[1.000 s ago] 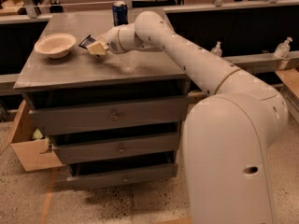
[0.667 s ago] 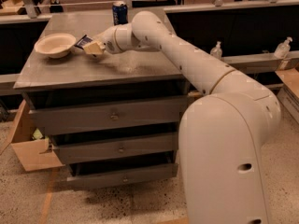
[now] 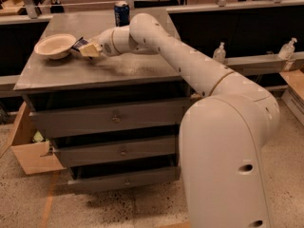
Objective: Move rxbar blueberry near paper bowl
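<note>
The paper bowl (image 3: 55, 45) is a shallow cream bowl at the left of the grey cabinet top (image 3: 123, 68). The rxbar blueberry (image 3: 79, 44) is a small dark navy wrapper, right beside the bowl's right rim, at my fingertips. My gripper (image 3: 85, 49) reaches from the right, low over the cabinet top, and is opening to let go of the bar. Most of the bar is hidden by the fingers.
An upright blue drink can (image 3: 121, 13) stands at the back of the cabinet top, behind my arm. The cabinet has drawers (image 3: 114, 119) below. An open cardboard box (image 3: 28, 151) sits on the floor at the left. Spray bottles (image 3: 219, 52) stand on a ledge at the right.
My gripper has moved a little left with the bar, closer to the bowl's rim.
</note>
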Robot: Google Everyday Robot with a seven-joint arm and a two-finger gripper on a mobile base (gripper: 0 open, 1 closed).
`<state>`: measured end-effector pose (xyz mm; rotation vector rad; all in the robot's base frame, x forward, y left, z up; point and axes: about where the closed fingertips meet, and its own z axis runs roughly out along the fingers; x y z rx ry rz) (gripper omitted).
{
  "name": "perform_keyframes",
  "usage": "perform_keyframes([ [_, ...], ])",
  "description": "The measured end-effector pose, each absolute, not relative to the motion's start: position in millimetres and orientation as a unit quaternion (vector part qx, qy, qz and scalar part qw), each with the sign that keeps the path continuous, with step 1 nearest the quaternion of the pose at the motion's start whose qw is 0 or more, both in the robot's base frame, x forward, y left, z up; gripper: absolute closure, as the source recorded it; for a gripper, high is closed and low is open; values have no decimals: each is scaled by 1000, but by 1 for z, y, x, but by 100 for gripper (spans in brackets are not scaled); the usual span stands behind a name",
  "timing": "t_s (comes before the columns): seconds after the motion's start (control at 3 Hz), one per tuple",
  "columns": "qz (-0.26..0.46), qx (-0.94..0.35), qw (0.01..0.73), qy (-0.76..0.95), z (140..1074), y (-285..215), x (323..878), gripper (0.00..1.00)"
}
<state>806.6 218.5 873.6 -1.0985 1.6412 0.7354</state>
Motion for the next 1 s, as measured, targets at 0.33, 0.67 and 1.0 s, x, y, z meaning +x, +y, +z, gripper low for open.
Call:
perform_keyframes([
  [0.33,313,-450,491,678,873,223,802,36],
  [0.67,322,-446,488,678,873,221,798,13],
  [1.0,314,-433,493,686,876,206,798,0],
])
